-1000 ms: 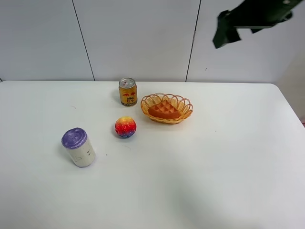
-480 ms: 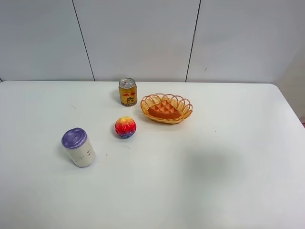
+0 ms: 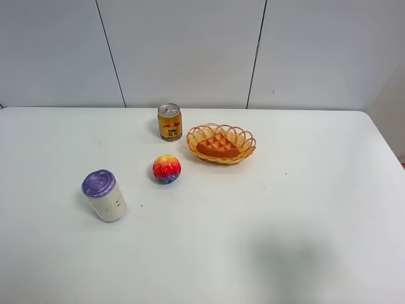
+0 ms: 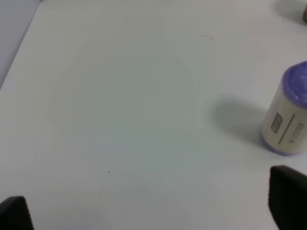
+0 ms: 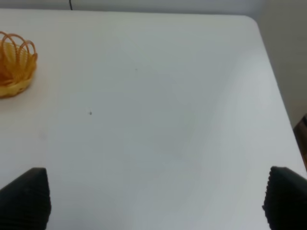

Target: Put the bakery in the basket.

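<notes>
From my high camera I take the basket [image 3: 221,144] as my landmark and read the white table [image 3: 304,209] from left to right. Farthest left of the basket, and nearer to me, stands a white can with a purple lid [image 3: 104,196], upright. Between that can and the basket, a little in front, sits a red, yellow and blue ball [image 3: 167,169], touching neither. Just left of the basket, toward the wall, a gold drink can [image 3: 169,121] stands upright, close beside the rim but apart from it. Inside the basket lies the waffle wedge [image 3: 218,146], its grid face up, resting within the looped rim. Right of the basket the table carries nothing I can name.

Neither arm shows in the high view. On the left wrist camera the left gripper [image 4: 148,211] has its fingertips spread wide at the frame corners, holding nothing, with the purple-lidded can [image 4: 288,115] off to one side. On the right wrist camera the right gripper [image 5: 153,201] is likewise spread wide and empty, with an edge of the basket [image 5: 14,67] just visible.
</notes>
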{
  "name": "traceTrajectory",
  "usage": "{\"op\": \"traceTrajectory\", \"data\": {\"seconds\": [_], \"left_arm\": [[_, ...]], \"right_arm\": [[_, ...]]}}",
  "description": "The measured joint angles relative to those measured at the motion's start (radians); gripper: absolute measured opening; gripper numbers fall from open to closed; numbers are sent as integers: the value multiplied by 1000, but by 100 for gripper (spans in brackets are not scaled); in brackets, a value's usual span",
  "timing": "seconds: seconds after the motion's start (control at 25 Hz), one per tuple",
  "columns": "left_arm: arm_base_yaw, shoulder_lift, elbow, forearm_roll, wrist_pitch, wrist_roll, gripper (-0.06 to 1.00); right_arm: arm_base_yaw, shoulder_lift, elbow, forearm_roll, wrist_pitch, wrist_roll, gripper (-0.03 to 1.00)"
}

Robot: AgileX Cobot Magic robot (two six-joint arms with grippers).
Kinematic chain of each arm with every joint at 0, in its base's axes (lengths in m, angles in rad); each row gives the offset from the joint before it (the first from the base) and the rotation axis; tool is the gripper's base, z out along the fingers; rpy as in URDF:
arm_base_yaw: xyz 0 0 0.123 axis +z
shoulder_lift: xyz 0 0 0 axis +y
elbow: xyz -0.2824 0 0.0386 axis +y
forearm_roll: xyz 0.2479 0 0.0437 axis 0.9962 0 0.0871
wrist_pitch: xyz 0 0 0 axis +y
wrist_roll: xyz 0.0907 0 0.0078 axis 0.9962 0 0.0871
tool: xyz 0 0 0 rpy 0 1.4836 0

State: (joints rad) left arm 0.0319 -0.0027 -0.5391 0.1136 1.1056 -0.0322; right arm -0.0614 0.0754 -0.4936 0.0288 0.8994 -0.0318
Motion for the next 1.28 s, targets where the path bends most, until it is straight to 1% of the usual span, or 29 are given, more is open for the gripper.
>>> {"op": "traceTrajectory", "data": {"seconds": [0.08,0.12,0.24,0.28,0.36,0.44,0.68,1.28], "left_arm": [[0,0,0,0,0,0,100],[0,0,0,0,0,0,100],[0,0,0,0,0,0,100],[0,0,0,0,0,0,100],[0,0,0,0,0,0,100],[0,0,0,0,0,0,100],[0,0,0,0,0,0,100],[0,0,0,0,0,0,100]], "right_arm": [[0,-57,0,1,6,0,88],[0,-73,-5,4,26,0,88],[0,-77,-13,39,150,-17,88],[0,-77,-9,44,177,-31,88],[0,-77,3,45,177,-61,88],[10,-77,11,38,175,-65,88],[33,-77,15,-29,169,9,88],[33,-77,15,-29,162,22,88]]}}
